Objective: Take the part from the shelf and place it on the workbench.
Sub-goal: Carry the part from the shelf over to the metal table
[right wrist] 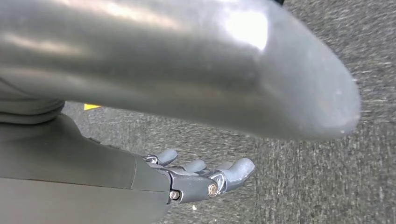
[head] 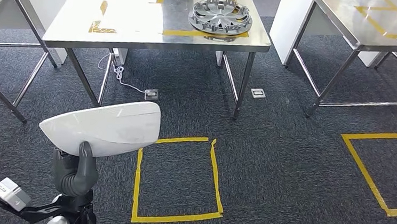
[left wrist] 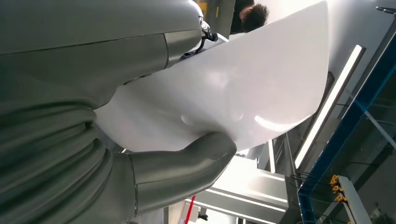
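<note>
I see the bench (head: 139,27) well ahead across carpet, so the broad white part (head: 104,127), pinched at one edge by my left robot hand (head: 77,169), could tip or slip while walking. My right robot hand (right wrist: 201,175) hangs empty, fingers loosely apart, unable to steady it.

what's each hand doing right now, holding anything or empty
Left hand: holding the white curved part, thumb pressed on its surface.
Right hand: open, holding nothing, hanging over the carpet.
</note>
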`<state>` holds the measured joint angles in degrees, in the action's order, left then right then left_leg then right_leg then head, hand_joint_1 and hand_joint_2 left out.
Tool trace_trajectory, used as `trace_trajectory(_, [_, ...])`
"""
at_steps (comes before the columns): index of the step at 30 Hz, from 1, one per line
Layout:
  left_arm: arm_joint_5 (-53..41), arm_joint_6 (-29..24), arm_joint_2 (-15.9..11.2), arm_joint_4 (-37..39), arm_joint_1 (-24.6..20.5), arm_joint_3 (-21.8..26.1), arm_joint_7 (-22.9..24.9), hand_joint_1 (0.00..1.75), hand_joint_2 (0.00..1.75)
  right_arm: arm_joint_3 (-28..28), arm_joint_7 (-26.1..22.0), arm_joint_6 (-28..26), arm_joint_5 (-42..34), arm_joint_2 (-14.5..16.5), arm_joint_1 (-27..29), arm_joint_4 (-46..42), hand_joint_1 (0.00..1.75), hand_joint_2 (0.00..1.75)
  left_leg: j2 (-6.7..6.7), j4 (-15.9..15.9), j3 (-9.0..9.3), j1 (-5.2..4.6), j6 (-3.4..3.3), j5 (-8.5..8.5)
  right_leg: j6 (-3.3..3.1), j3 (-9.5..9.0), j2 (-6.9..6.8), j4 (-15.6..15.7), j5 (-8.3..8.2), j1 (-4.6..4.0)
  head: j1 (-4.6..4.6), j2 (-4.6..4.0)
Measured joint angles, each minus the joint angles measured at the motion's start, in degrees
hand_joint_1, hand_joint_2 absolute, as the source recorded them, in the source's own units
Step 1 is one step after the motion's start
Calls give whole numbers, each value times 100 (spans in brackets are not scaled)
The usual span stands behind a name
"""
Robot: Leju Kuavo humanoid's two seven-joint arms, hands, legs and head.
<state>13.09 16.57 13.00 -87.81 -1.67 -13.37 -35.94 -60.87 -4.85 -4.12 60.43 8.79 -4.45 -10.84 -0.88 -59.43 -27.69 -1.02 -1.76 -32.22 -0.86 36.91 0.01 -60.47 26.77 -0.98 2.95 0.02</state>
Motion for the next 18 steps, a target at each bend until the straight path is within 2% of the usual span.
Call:
trace_trajectory(1, [0, 2, -1, 5, -1, 1, -1, 175, 175, -2, -2, 1, 2, -1, -2, 0, 0, 0, 6, -4, 60, 2, 38, -19, -20, -44, 12, 27, 49, -5, 0, 0])
trace_trajectory(3, [0, 5, -3, 3, -7, 2, -2, 175, 175, -4, -5, 2, 5, 1, -16, 0, 0, 0, 12, -64, 141, 7, 95, -50, -68, -210, 39, 111, -10, 23, -1, 0])
trace_trajectory(4, [1, 8, -7, 1, -15, 3, -7, 175, 175, -5, -7, 3, 7, 1, -25, 0, 0, 0, 26, -183, 103, 8, 128, -94, -88, -293, 48, 136, -10, 43, -9, 0])
trace_trajectory(7, [-1, 16, -18, -3, -36, 6, -11, 175, 175, -7, -9, 5, 11, 2, -42, 0, 0, 0, 71, -692, -172, 25, 207, -249, -114, -415, 61, 170, 31, 82, -40, 0])
trace_trajectory(10, [-1, 17, -18, -2, -39, 6, -8, 175, 175, -7, -5, 5, 11, 2, -44, 0, 0, 0, 75, -802, -248, 33, 217, -281, -115, -422, 62, 170, 43, 86, -41, 0])
trace_trajectory(11, [0, 17, -22, 1, -33, 7, -7, 175, 175, -7, -2, 5, 13, 2, -43, 0, 0, 0, 74, -1021, -443, 47, 234, -370, -108, -449, 71, 170, 77, 92, -42, 0])
trace_trajectory(12, [1, 17, -28, 7, -28, 7, -6, 175, 175, -7, 1, 8, 22, 4, -38, 0, 0, 0, 74, -998, -622, 74, 264, -251, -81, -552, 94, 169, 167, 117, -43, 0])
trace_trajectory(14, [1, 17, -45, 23, -15, 8, -10, 175, 175, -8, 5, 26, 47, 8, -30, 0, 0, 0, 86, -679, -929, 135, 328, 225, 6, -790, 143, 159, 396, 168, -55, 0])
trace_trajectory(15, [-1, 17, -53, 33, -14, 8, -13, 175, 175, -8, 10, 37, 58, 9, -34, 0, 0, 0, 92, -312, -903, 148, 315, 496, 58, -885, 168, 154, 493, 185, -72, 0])
trace_trajectory(16, [-2, 16, -58, 34, -6, 10, -15, 175, 175, -8, 20, 49, 63, 9, -40, 0, 0, 0, 101, -185, -888, 145, 273, 595, 105, -899, 177, 159, 542, 181, -86, 0])
trace_trajectory(18, [-5, 10, -61, 27, 1, 14, -20, 175, 175, -8, 45, 75, 70, 8, -46, 0, 0, 0, 107, -150, -863, 134, 148, 553, 187, -930, 190, 158, 571, 175, -106, 0])
